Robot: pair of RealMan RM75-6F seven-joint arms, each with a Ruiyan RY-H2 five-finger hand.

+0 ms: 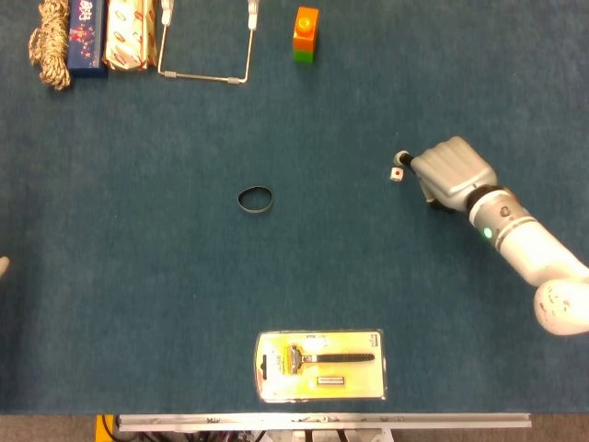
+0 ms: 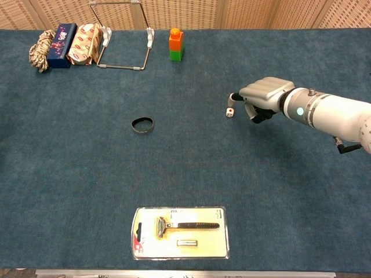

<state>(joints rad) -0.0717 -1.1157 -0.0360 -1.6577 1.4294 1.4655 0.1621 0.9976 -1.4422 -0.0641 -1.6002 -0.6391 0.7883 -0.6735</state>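
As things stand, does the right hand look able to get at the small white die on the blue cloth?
Probably yes. The right hand sits just right of the small white die, its fingertips close beside it, and only bare blue cloth lies between them. Whether a fingertip touches the die cannot be told.

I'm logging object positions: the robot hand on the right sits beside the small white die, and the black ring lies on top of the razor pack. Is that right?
Not quite. The black ring lies alone on the blue cloth, well apart from the razor pack, as the head view shows. The right robot hand does sit beside the small white die.
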